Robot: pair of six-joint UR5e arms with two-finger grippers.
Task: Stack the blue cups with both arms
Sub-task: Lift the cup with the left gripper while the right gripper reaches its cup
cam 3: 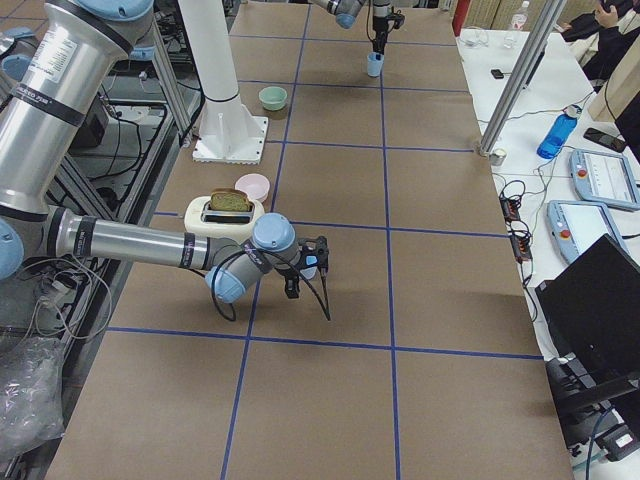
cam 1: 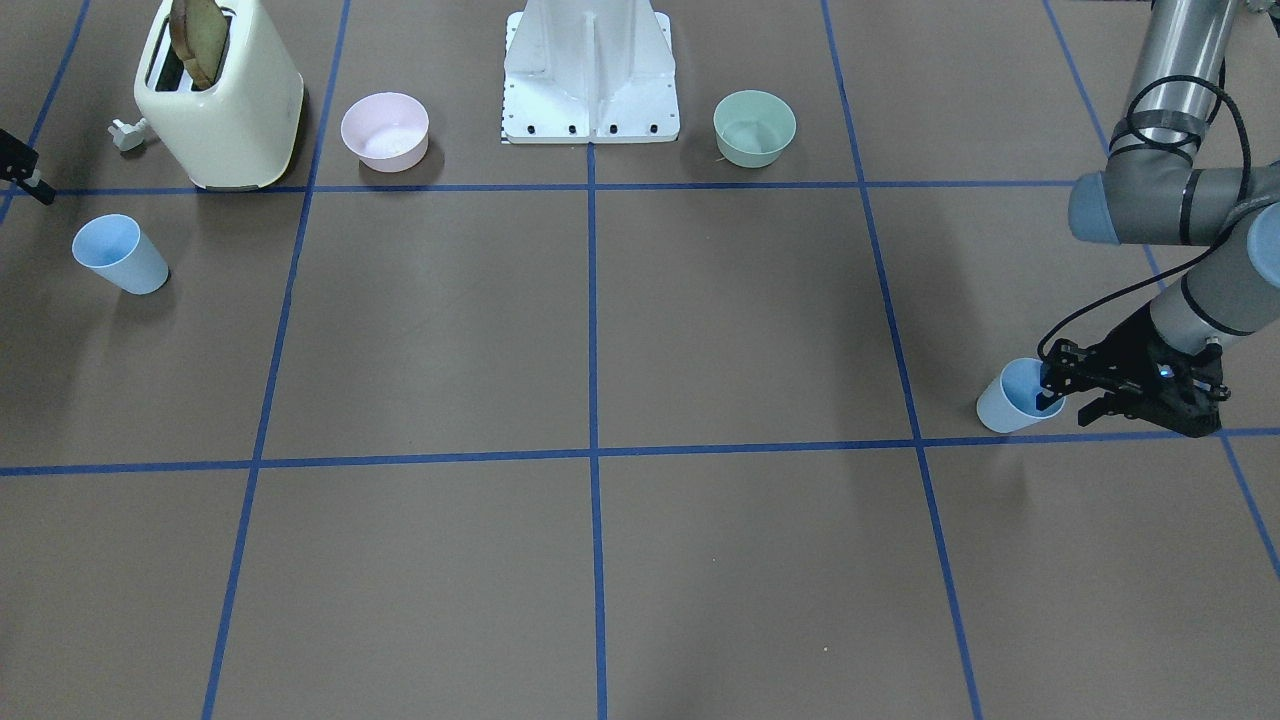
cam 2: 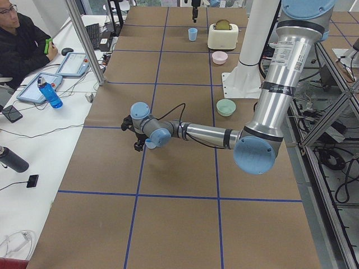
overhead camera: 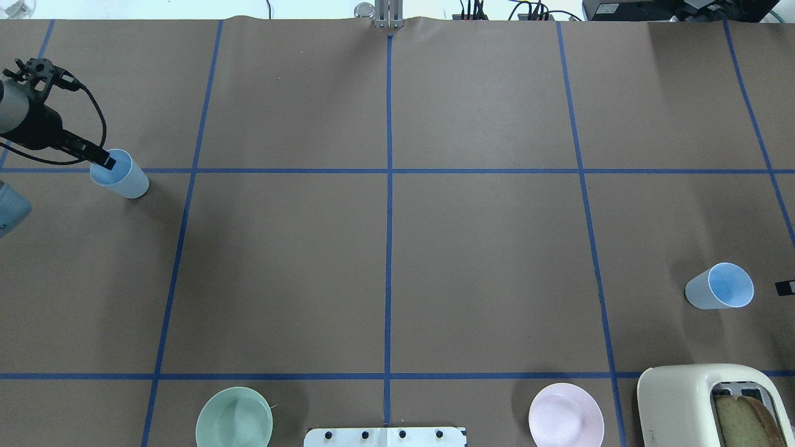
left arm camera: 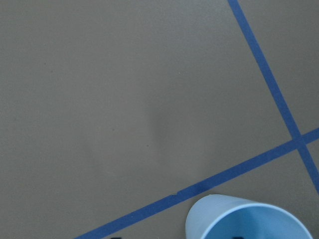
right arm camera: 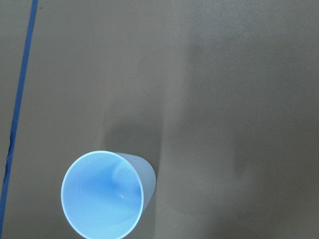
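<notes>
Left gripper (cam 1: pixel 1066 402) at one pale sky-blue tapered plastic cup (cam 1: pixel 1005 412), right gripper (cam 1: pixel 24 170) near the other blue cup (cam 1: pixel 120 255).
Front-facing: the left gripper is spread astride its cup's rim, one finger inside, one outside, on the brown paper-covered table (cam 1: pixel 700 330). The other blue cup stands upright near the cream toaster (cam 1: pixel 225 100), and the right gripper, cut off at the edge, cannot be judged open or closed. Overhead: a finger dips into the first cup's mouth. Right wrist: the other blue cup stands upright below the camera.
</notes>
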